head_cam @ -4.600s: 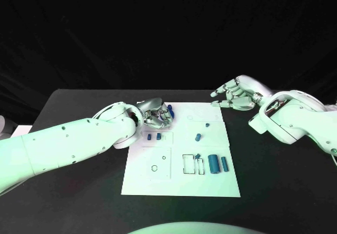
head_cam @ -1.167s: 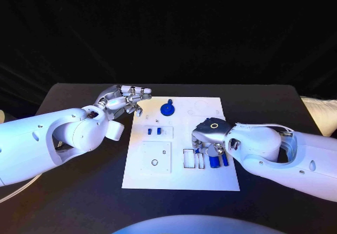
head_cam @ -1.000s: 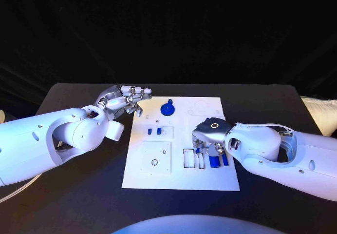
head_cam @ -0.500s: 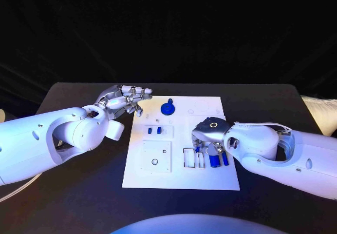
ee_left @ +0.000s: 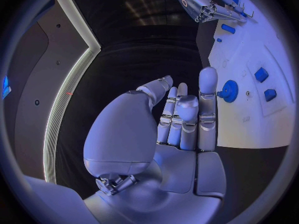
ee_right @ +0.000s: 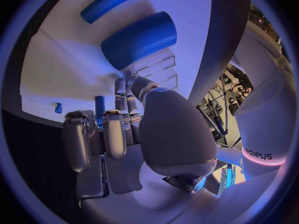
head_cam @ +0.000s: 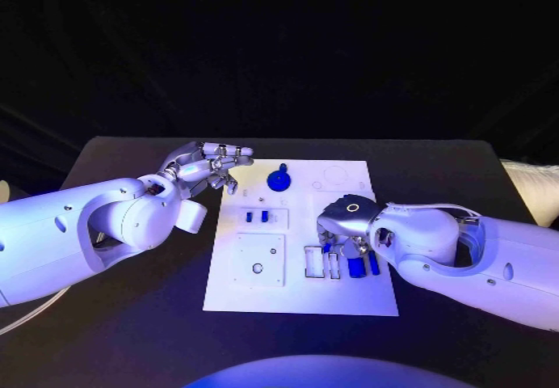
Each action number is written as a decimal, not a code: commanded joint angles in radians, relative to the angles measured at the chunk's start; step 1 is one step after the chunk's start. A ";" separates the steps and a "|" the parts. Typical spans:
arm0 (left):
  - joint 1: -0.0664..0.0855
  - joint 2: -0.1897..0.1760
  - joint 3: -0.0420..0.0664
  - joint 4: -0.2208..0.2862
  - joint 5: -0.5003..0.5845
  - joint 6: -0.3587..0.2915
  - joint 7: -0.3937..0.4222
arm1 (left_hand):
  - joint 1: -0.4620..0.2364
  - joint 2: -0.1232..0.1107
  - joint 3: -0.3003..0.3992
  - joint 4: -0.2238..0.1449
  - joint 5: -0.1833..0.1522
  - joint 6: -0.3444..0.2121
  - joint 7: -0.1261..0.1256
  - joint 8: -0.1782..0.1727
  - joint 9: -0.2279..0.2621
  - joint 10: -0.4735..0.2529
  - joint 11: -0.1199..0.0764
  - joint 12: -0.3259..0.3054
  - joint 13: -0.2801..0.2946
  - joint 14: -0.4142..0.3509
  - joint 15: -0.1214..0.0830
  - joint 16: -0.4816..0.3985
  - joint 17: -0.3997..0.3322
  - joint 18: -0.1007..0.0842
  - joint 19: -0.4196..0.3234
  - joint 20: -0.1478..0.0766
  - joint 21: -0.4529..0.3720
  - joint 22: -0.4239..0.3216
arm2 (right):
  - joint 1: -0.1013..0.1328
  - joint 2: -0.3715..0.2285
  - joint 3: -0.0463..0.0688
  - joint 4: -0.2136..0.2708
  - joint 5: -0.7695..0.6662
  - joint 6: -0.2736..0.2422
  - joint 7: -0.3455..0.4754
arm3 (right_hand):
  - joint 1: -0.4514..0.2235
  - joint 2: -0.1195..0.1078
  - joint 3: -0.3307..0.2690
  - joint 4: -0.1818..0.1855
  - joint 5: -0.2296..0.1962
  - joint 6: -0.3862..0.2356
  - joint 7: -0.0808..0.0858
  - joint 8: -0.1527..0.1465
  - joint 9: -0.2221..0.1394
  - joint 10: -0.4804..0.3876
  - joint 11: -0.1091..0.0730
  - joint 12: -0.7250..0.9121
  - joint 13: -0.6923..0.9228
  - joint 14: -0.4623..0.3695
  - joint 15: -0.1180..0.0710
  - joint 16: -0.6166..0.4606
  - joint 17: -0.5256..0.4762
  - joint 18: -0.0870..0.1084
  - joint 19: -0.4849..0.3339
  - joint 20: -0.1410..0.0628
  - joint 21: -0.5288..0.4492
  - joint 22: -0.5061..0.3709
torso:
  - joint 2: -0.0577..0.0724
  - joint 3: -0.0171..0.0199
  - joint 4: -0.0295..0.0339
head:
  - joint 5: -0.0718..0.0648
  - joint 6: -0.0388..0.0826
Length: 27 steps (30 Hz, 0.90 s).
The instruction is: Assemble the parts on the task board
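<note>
The white task board [head_cam: 250, 295] lies mid-table. A blue gear-shaped part [head_cam: 279, 179] [ee_left: 229, 91] sits near its far edge, and two small blue pieces [head_cam: 256, 217] [ee_left: 261, 74] lie below it. My left hand [head_cam: 210, 166] [ee_left: 181, 114] hovers open off the board's far left corner, holding nothing. My right hand [head_cam: 346, 230] [ee_right: 118, 129] is down on the board's right half with its fingers curled by a small blue peg [ee_right: 99, 107]. Whether it grips the peg is unclear. A thick blue cylinder [head_cam: 355, 268] [ee_right: 138, 40] and a thin one [head_cam: 373, 265] [ee_right: 114, 2] lie just nearer.
Rectangular slots [head_cam: 321, 263] sit left of the cylinders. A raised square plate with small holes [head_cam: 258, 260] takes up the board's near left part. The black table [head_cam: 128, 323] surrounds the board, with bare room at the near side.
The left hand has lifted off the gear part and now hovers open to its left. The right hand came in from the far right onto the board and has crept slightly left over the last second.
</note>
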<state>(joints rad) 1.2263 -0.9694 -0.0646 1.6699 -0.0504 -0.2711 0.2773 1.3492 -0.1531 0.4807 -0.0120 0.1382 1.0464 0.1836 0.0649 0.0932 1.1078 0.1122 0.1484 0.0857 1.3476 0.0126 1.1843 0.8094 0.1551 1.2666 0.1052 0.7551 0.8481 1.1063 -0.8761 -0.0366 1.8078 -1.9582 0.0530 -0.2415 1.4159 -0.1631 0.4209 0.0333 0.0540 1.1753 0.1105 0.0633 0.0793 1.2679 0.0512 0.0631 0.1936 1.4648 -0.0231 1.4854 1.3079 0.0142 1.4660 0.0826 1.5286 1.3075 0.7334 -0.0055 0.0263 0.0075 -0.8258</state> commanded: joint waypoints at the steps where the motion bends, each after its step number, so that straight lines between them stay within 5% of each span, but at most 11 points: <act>1: 0.000 0.000 0.000 0.002 0.004 0.020 0.000 | -0.008 0.001 -0.006 0.000 -0.007 -0.007 0.000 0.001 -0.001 -0.008 -0.001 0.004 -0.001 -0.001 0.006 0.007 -0.001 0.013 0.001 0.009 -0.005 -0.002 | -0.003 0.002 -0.002 -0.004 -0.015 0.021 -0.003 | -0.009 0.000 0.000 0.008 -0.005 -0.010 0.000 -0.003 -0.002 0.008 -0.002 0.000 -0.001 0.080 0.002 -0.005 0.140 0.004 0.063 0.002 -0.006 0.201 | 0.000 -0.0003 0.0002 | 0.001 -0.001; 27: 0.000 -0.002 0.000 0.004 0.004 0.020 -0.002 | 0.000 0.008 -0.009 -0.003 -0.004 -0.010 0.001 0.005 -0.003 -0.014 0.000 0.012 -0.001 -0.002 0.008 0.009 -0.003 0.014 0.003 0.011 -0.007 -0.004 | -0.003 0.016 -0.004 -0.014 -0.010 0.056 -0.011 | -0.039 -0.005 -0.011 0.034 -0.004 -0.004 -0.004 0.002 -0.002 0.023 -0.005 0.002 -0.013 0.079 -0.002 -0.009 0.136 0.005 0.062 -0.002 -0.009 0.198 | 0.000 0.0004 -0.0006 | 0.000 -0.001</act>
<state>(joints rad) 1.2263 -0.9717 -0.0648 1.6714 -0.0502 -0.2679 0.2726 1.3483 -0.1541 0.4780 -0.0147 0.1382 1.0429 0.1871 0.0649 0.0912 1.1005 0.1125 0.1556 0.0859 1.3476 0.0126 1.1881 0.8072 0.1550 1.2701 0.1087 0.7512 0.8454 1.1087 -0.8618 -0.0353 1.7993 -1.9603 0.0655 -0.2460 1.3856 -0.1697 0.4086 0.0623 0.0540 1.1692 0.1096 0.0693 0.0792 1.2866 0.0449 0.0631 0.1824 1.4648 -0.0231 1.4814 1.3076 0.0143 1.4660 0.0826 1.5249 1.3073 0.7331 -0.0053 0.0251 0.0081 -0.8259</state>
